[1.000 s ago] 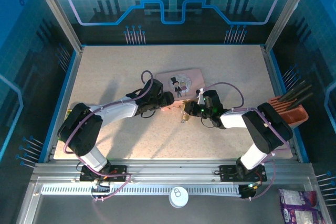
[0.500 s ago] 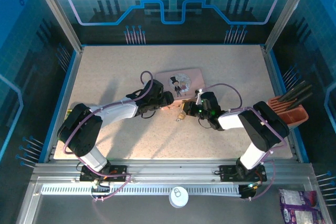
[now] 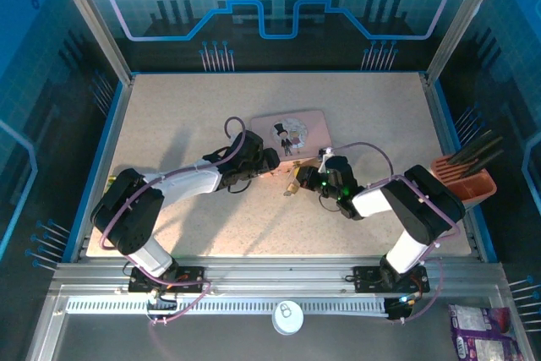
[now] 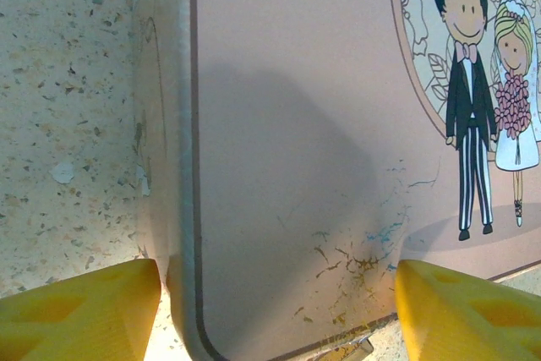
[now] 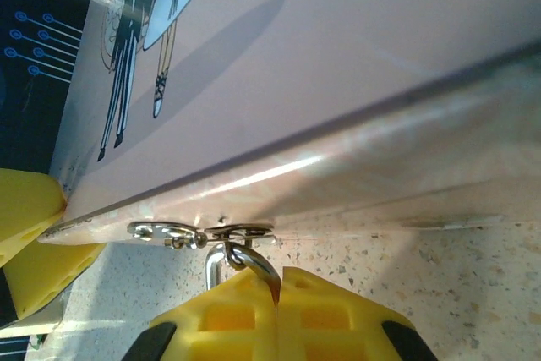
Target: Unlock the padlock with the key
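Readable text: none that I can make out.
Tin lid [image 4: 296, 124]: no words, just a drawn bride and groom.
Backdrop [image 3: 279, 6]: no letters, a gear outline and circuit lines.
Purple bag [image 3: 478, 327]: there is print, too small for me to read.
White disc [image 3: 287, 317]: a faint mark, unreadable.
Padlock [image 3: 292, 184]: too small to show any stamp.

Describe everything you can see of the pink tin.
The pink tin is rectangular with rounded corners, metal by its sheen, lying flat and closed on the speckled table. Its lid carries a cartoon bride and groom; scuffs mark one corner, which the open left gripper straddles. A silver hasp on its near side holds a thin shackle.
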